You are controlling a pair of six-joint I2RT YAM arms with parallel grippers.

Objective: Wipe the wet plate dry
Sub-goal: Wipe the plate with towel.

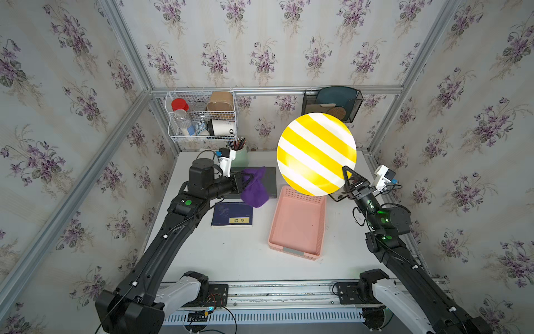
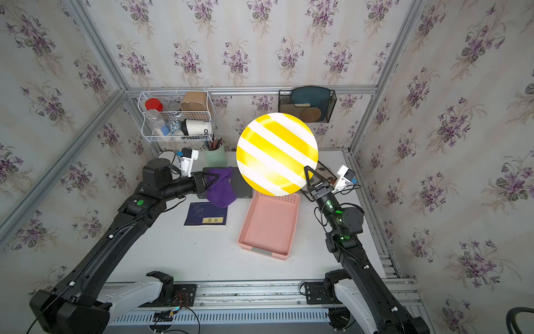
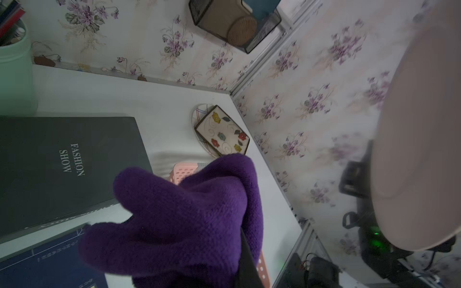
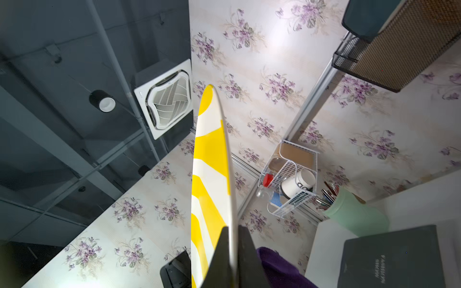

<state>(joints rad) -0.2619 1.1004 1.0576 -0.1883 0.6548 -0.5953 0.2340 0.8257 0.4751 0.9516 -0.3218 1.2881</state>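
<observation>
**Figure.** Bimanual station seen from above and from both wrists. The yellow-and-white striped plate [image 1: 316, 153] [image 2: 276, 153] was held in the air on the right side of the desk [image 1: 231, 254], tilted so that its striped face turned up towards the overhead camera. Its lower edge stood over the far end of the pink basket [image 1: 297, 225]. The right arm [image 1: 384, 219] gripped it at the lower right rim. In the right wrist view the plate [image 4: 212, 174] appeared edge-on, with the right jaws closed on the rim, one black finger [image 4: 222, 256] on each face. The left jaws were closed on a purple cloth [image 1: 254, 188] [image 3: 179, 224], which hung bunched from them above the black book [image 3: 62, 162] titled "FASHION SHOW" and the near blue book [image 1: 232, 214]. In both top views the cloth and the plate were apart, with a strip of the black book showing between them. From the left wrist, the pale underside of the plate [image 3: 419, 124] filled one edge of the picture. A small flowered dish [image 3: 222, 133] lay on the desk near the corner of the walls. A green pen cup [image 1: 239, 157] stood at the back wall.
</observation>
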